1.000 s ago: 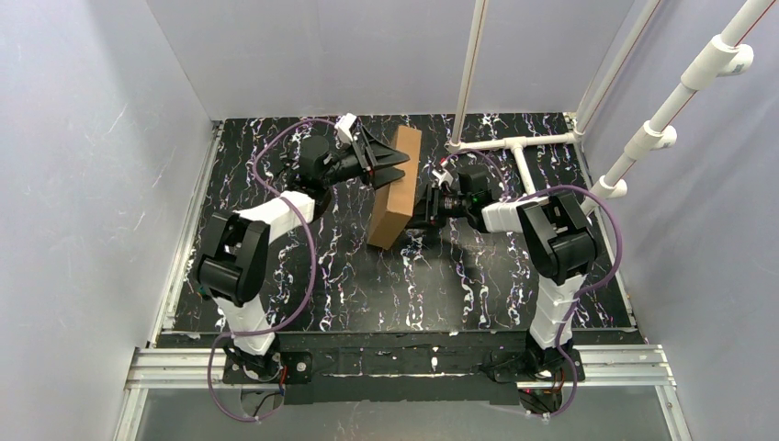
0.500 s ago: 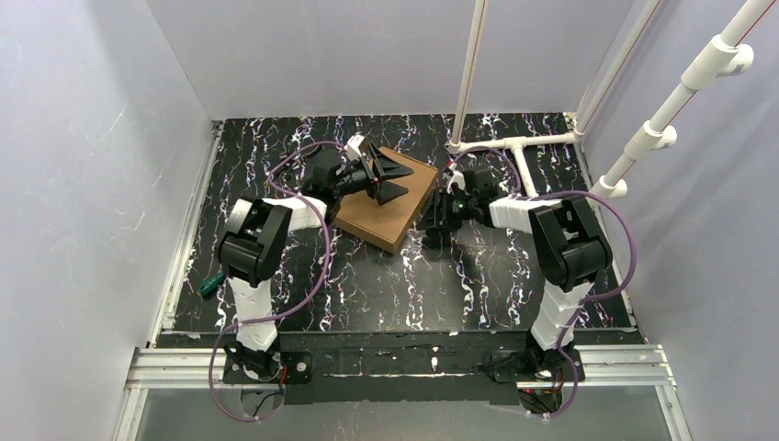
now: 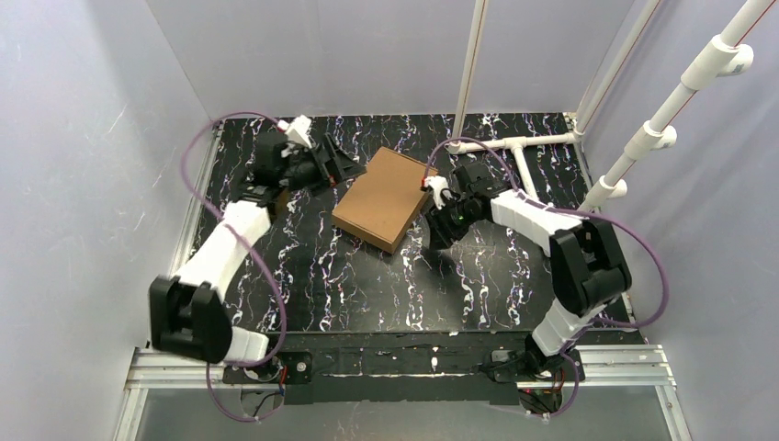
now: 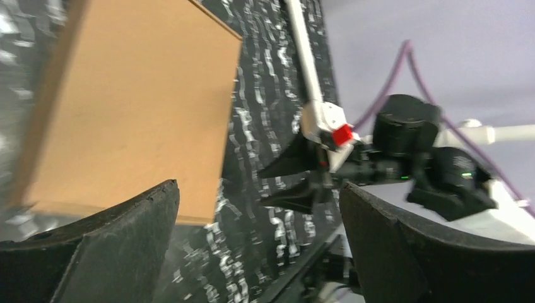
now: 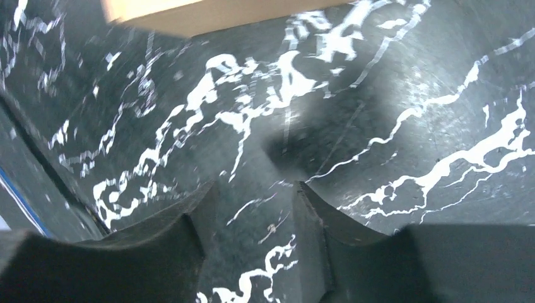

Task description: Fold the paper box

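Observation:
The paper box is a closed flat brown cardboard box lying on the black marbled table at centre back. My left gripper is open and empty just left of the box's far-left edge, not touching it. In the left wrist view the box lies ahead and to the left of the open gripper. My right gripper is just off the box's right edge, pointing down at the table. In the right wrist view the gripper is parted and empty, with only the box's edge showing at the top.
A white pipe frame lies on the table at the back right, with upright white poles beside it. Pale walls close in the left, back and right sides. The right arm shows in the left wrist view beyond the box.
The box stood on edge between both grippers, then tipped down and now lies flat. The left arm has drawn back to the left. The right gripper has turned beside the box.

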Robot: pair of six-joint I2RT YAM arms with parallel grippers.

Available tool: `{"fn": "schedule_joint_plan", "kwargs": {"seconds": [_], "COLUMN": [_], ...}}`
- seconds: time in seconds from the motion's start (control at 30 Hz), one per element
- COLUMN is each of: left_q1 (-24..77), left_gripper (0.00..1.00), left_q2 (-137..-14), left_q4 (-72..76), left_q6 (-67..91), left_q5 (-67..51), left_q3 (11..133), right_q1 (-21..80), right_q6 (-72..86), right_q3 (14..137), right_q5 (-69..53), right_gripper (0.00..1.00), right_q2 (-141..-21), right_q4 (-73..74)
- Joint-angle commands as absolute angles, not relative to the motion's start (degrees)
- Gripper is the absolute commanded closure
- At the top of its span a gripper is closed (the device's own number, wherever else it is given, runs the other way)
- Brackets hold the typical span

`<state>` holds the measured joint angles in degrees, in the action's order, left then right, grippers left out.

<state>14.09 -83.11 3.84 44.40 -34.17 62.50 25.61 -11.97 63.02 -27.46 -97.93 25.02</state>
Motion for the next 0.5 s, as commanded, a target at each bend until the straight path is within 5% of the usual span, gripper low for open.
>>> {"fn": "schedule_joint_plan", "kwargs": {"seconds": [0.0, 0.23, 0.33, 0.47], "left_q1": [8.7, -5.2, -5.3, -5.0], "left_gripper": [0.02, 0.02, 0.02, 0.02], "left_q2": [-69.5, -57.2, -52.5, -49.9], "left_q4": [-23.5, -19.0, -30.2, -41.6], "left_q6": [23.4, 33.8, 29.4, 21.8], "left_q5": [-28.5, -47.9, -38.5, -30.9], "left_q3": [62.8, 54.1, 59.1, 68.4], "right_q1": [27.5, 27.7, 27.6, 22.3], "right_q6": [-29.2, -37.6, -38.8, -30.8], "right_q3": [66.9, 74.2, 80.2, 86.2], "right_q5": [-25.3, -22.3, -16.5, -15.8], "right_gripper": [0.40, 0.17, 0.02, 0.02], "right_q2": [-89.2, -81.7, -76.8, -69.9], "right_q4": [34.3, 41.4, 44.0, 45.7]}}
